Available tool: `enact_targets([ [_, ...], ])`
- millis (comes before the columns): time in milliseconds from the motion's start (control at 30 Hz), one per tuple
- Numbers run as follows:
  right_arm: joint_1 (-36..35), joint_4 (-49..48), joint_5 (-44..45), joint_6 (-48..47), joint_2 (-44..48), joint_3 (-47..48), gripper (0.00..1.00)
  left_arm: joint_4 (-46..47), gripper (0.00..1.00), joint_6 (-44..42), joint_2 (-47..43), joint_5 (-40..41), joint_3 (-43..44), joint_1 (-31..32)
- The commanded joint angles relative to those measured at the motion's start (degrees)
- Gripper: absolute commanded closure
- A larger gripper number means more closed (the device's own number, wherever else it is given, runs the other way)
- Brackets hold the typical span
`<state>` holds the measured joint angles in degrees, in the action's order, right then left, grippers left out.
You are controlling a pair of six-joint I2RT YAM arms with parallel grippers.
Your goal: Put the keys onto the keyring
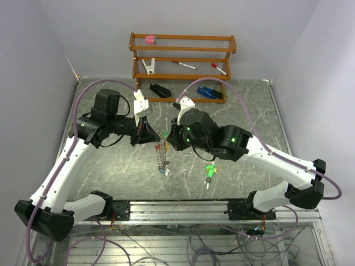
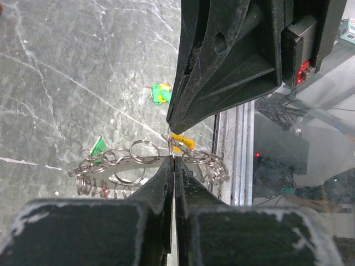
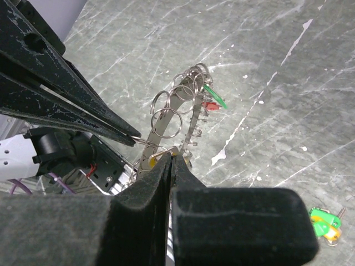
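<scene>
1. Keyring (image 1: 161, 152) held up off the grey marble surface (image 1: 111, 172), hanging down in a chain of small wire rings with a green tag (image 3: 214, 97) and a red tag (image 3: 209, 105).
2. Left jaws pressed shut on the keyring's upper end, fingers flush with no gap between them in the left wrist view.
3. Right jaws likewise closed, nipping the yellow-orange key (image 2: 183, 142) right at the keyring's upper end, tip to tip with the left jaws.
4. To the left of the keyring, the left arm (image 1: 61, 166); to its right, the right arm (image 1: 277, 160).
5. Green-headed keys (image 1: 209, 173) lying loose on the surface, near the keyring, to its right and a little toward the arm bases.
6. Well beyond the keyring, a wooden rack (image 1: 183, 55) against the back wall, with a pink block (image 1: 150, 39) on its top shelf and a white clip (image 1: 148, 66) and two red-capped pens (image 1: 183, 65) lower down.
7. In the lowest tier of that rack, a black stapler (image 1: 160, 90) and a blue object (image 1: 209, 92).
</scene>
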<state>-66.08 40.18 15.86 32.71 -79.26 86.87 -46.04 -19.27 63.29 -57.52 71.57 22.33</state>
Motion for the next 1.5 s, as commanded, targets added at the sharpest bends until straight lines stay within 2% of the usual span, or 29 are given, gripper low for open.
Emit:
enact_targets([
  [0, -0.12, 0.65, -1.78, -1.20, 1.05, 0.24, 1.00, 3.14, 0.93, -0.03, 0.63, -5.02, 2.64, 0.48],
  [267, -0.18, 0.38, -1.13, -0.32, 2.90, -0.41, 1.00, 3.18, 0.93, -0.88, 2.78, -8.07, 5.40, 1.14],
  [567, -0.18, 0.44, 0.77, 1.39, 5.79, -2.37, 1.00, 6.93, 0.93, 1.15, 3.42, -12.16, 3.80, 1.66],
  [667, -0.10, 1.70, 2.80, 1.53, 7.06, -2.36, 0.76, 9.25, 0.93, 3.27, 3.18, -12.79, 2.75, 1.84],
  [733, -0.12, 0.66, 3.52, 1.08, 9.01, -2.96, 0.68, 9.38, 0.93, 3.39, 3.08, -13.00, 2.60, 1.84],
  [800, -0.12, -1.68, 3.98, 0.03, 11.22, -4.04, 0.67, 9.06, 0.93, 2.85, 2.98, -13.33, 2.61, 1.84],
  [900, -0.11, -5.45, 3.08, -1.58, 12.72, -4.86, 0.68, 9.50, 0.93, 3.39, 2.90, -14.44, 2.34, 1.84],
  [1200, -0.23, -10.42, -5.39, -7.20, 9.14, -4.32, 0.71, 11.18, 0.93, 4.20, 2.51, -16.28, 0.94, 2.15],
  [1467, -0.26, -12.22, -7.09, -9.23, 10.41, -5.43, 0.78, 10.01, 0.93, 2.35, 2.41, -17.44, 1.12, 2.28],
])
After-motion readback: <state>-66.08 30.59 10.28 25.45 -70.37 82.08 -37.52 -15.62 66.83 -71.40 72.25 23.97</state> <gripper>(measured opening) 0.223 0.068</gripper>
